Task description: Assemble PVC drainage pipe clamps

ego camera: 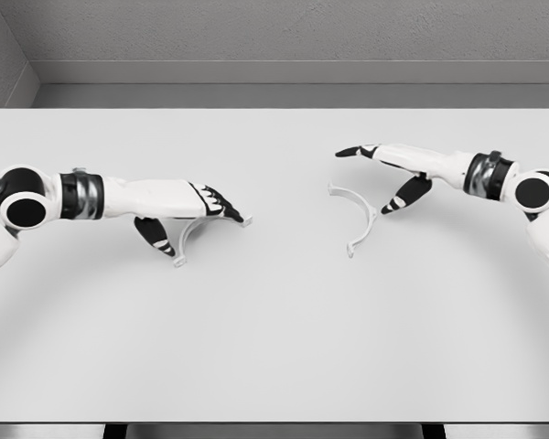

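Two white half-ring clamp pieces lie on the white table [274, 347]. The left clamp half [185, 240] curves from under my left hand [207, 234] down to a flanged end near the thumb side. The hand lies right over the arc and hides its middle, so whether it grips the piece does not show. The right clamp half [364, 216] rests flat, with its open side facing left. My right hand [362, 181] hovers just above and to the right of it, open. Its fingers [357, 151] point left and its thumb [404, 196] hangs down beside the arc, not touching it.
The table's far edge is separated by a strip of floor from a grey wall at the top. About 100 px of bare tabletop separates the two clamp halves. Both forearms reach in from the sides at mid-height.
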You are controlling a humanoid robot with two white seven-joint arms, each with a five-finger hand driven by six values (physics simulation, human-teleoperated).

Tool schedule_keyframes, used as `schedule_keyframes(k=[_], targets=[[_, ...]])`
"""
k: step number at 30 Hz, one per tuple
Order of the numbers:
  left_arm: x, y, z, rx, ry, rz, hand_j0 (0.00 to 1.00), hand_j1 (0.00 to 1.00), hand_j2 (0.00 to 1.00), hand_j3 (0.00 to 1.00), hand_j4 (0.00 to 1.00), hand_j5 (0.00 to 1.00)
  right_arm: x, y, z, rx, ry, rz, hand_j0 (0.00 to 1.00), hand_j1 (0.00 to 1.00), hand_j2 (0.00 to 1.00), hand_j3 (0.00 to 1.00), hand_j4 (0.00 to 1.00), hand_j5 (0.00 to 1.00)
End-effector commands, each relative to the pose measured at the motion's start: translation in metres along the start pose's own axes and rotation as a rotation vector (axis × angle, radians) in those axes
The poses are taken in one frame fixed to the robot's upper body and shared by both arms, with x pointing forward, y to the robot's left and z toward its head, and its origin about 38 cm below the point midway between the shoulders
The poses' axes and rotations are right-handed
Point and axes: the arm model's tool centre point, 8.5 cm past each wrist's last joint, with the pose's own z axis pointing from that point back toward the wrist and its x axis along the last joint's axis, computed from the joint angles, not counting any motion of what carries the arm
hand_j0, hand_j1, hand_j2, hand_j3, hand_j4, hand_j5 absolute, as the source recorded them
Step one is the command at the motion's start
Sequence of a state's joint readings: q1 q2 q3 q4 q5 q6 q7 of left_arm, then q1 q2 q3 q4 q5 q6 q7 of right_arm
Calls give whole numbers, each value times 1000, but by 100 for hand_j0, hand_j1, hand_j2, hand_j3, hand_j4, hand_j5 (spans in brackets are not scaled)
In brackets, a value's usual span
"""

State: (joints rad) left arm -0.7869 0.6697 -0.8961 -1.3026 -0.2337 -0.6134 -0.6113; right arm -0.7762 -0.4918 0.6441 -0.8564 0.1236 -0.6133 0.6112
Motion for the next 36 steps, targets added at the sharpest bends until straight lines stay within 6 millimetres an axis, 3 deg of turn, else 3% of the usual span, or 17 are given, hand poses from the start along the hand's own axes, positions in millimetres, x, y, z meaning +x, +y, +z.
schedule_keyframes(k=[1, 9, 20, 22, 24, 36], targets=[[2, 1, -4, 5, -8, 2, 100, 100, 100, 100, 100, 100, 1, 2, -2, 2, -5, -6, 100, 100, 100, 100, 100, 100], [12, 6, -21, 21, -48, 0, 100, 100, 100, 100, 100, 100, -4, -1, -2, 7, 20, -4, 100, 100, 100, 100, 100, 100], [16, 25, -24, 59, -67, -13, 100, 100, 100, 100, 100, 100, -5, 0, -7, 26, 35, 13, 100, 100, 100, 100, 100, 100], [11, 33, -14, 80, -48, -21, 100, 100, 100, 100, 100, 100, -3, 0, -9, 27, 30, 13, 100, 100, 100, 100, 100, 100], [-2, 41, 17, 116, 5, -13, 100, 100, 100, 100, 100, 100, 0, 6, -16, 56, 23, 23, 100, 100, 100, 100, 100, 100], [2, 0, -3, -13, 7, -29, 100, 100, 100, 100, 100, 100, 8, 7, -25, 69, 2, 34, 100, 100, 100, 100, 100, 100]])
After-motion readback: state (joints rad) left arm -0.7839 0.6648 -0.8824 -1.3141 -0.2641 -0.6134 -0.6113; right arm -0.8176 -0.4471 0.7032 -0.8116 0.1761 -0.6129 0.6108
